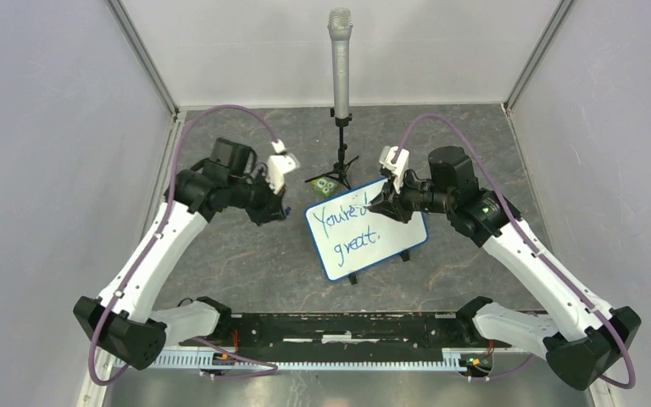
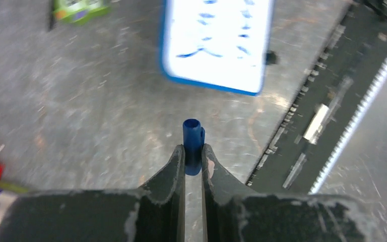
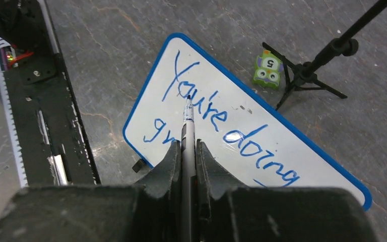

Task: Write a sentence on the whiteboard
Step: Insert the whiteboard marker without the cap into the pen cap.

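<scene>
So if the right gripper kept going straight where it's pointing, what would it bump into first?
Probably the whiteboard: the marker held by the right gripper aims at it, near "You're". The gap is hard to judge.

From overhead, part of the blue handwritten sentence [image 1: 345, 212] is covered by the right claw [image 1: 380, 205]. From the left wrist, the white blue-edged whiteboard [image 2: 221, 70] is blurred and cropped by the top edge; the near end of the blue tubular cap [image 2: 192, 132] is visible between the left claw's fingertips. From the right wrist, the second line is concealed past "gr" by the grey marker pen [image 3: 188, 123].
</scene>
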Controlling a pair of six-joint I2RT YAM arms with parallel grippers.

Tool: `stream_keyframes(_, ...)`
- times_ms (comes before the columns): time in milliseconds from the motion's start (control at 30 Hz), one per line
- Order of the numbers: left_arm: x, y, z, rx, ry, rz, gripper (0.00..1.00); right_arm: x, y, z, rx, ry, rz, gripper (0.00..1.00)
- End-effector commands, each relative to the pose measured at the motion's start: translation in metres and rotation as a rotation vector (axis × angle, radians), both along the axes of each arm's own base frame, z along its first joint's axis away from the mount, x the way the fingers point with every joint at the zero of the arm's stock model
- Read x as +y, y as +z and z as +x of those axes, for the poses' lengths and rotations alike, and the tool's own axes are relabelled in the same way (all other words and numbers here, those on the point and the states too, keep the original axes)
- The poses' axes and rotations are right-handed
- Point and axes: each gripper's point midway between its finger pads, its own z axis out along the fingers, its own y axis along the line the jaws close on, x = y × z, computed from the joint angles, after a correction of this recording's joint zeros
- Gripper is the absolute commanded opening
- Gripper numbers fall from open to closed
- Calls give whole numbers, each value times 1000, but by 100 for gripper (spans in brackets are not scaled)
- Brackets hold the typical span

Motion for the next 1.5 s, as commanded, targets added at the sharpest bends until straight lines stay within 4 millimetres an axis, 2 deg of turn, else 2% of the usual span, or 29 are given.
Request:
stream_keyframes(0,-42,16,-59,31,-293,-37,3,17,32,-14,6,88,135,0)
stream_keyframes(100,-61,16,-72,43,-379,-32,2,22,30,-25,56,135,188,0)
stream_keyframes(267,-85,18,-80,39,-469,-58,2,34,23,-49,206,249,290,0)
stream_keyframes(400,-95,20,-86,33,-517,-76,2,36,15,-47,243,244,285,0)
stream_keyframes(633,-92,9,-87,8,-526,-48,3,37,7,-58,300,282,299,0)
stream_keyframes(800,-93,11,-86,-27,-533,-36,2,38,-2,-65,371,298,316,0)
stream_keyframes(1200,-89,-3,-88,-37,-555,26,2,37,2,-68,357,314,314,0)
stream_keyframes(1467,-90,-1,-86,-42,-548,29,2,38,1,-78,374,360,316,0)
